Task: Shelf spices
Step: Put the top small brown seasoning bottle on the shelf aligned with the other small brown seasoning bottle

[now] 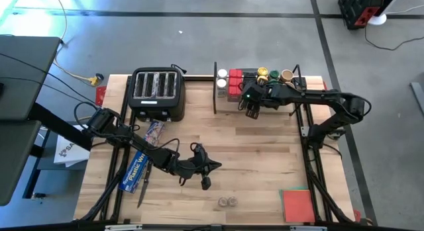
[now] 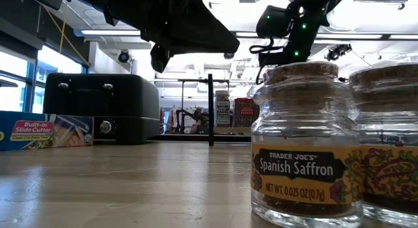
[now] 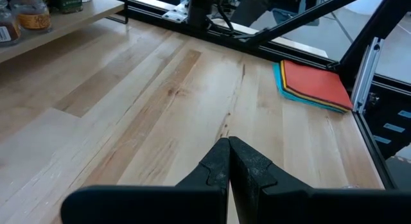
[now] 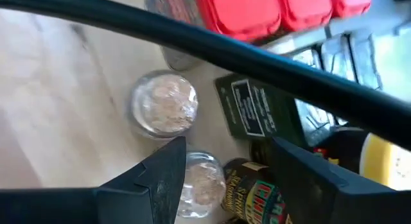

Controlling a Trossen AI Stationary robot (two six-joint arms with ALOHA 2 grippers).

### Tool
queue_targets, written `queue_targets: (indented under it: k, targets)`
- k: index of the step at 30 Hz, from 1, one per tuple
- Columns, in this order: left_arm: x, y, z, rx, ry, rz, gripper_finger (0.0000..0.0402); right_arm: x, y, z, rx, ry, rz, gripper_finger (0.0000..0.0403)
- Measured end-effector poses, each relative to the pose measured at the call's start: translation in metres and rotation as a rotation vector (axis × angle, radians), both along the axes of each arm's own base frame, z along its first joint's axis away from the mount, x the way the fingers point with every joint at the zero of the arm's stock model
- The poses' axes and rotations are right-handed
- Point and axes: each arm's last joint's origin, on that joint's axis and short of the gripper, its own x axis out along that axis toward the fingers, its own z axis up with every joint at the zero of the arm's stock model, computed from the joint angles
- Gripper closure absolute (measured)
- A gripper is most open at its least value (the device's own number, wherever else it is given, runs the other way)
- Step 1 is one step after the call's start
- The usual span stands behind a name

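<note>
We see the right gripper (image 1: 252, 109) reaching over the shelf (image 1: 311, 82) at the far edge of the counter (image 1: 252, 165), its two fingers (image 4: 168, 165) standing apart with nothing between them. Below them in the right wrist view sit two round cork-topped jars (image 4: 164, 107), a black box (image 4: 255, 113) with a printed label, and several red tins (image 4: 243, 12) behind a black cable of the right arm. From above, the spices (image 1: 262, 77) crowd the shelf: white-lidded jars at its left end, red tins beside them, then jars with yellow, green and tan lids further right.

Our left gripper (image 1: 206, 183) hangs above the near middle of the counter, its fingers (image 3: 247, 169) pressed together and holding nothing. Two tiny clear jars (image 1: 228, 202) stand on the counter close to it, toward the near edge; in the low view one reads Spanish Saffron (image 2: 304, 146).

A black toaster (image 1: 157, 92) sits left of the shelf, a long blue plastic-wrap box (image 1: 136, 171) lies under the left arm, and a flat red pad (image 1: 297, 204) rests at the near right corner.
</note>
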Motion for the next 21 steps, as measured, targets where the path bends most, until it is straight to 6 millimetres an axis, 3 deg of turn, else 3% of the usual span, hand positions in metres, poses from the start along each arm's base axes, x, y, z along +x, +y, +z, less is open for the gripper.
queue_targets:
  k: [4, 8, 12, 16, 21]
  targets:
    - [0.0, 0.0, 0.0, 0.0, 0.0, 0.0, 0.0401, 0.0, 0.014, 0.011, -0.021, -0.037, 0.045, 0.0189]
    - [0.0, 0.0, 0.0, 0.0, 0.0, -0.001, 0.0401, -0.002, 0.046, 0.029, -0.033, -0.094, 0.145, 0.0195]
    - [0.0, -0.001, 0.0, 0.0, 0.001, -0.002, 0.0401, -0.004, 0.097, 0.047, -0.028, -0.215, 0.283, 0.0199]
    - [-0.003, -0.007, -0.001, 0.022, 0.009, -0.032, 0.0401, -0.006, 0.161, 0.053, 0.025, -0.317, 0.465, 0.0199]
    - [-0.026, -0.051, 0.003, 0.137, -0.001, -0.145, 0.0401, -0.013, 0.234, 0.046, 0.151, -0.415, 0.625, 0.0199]
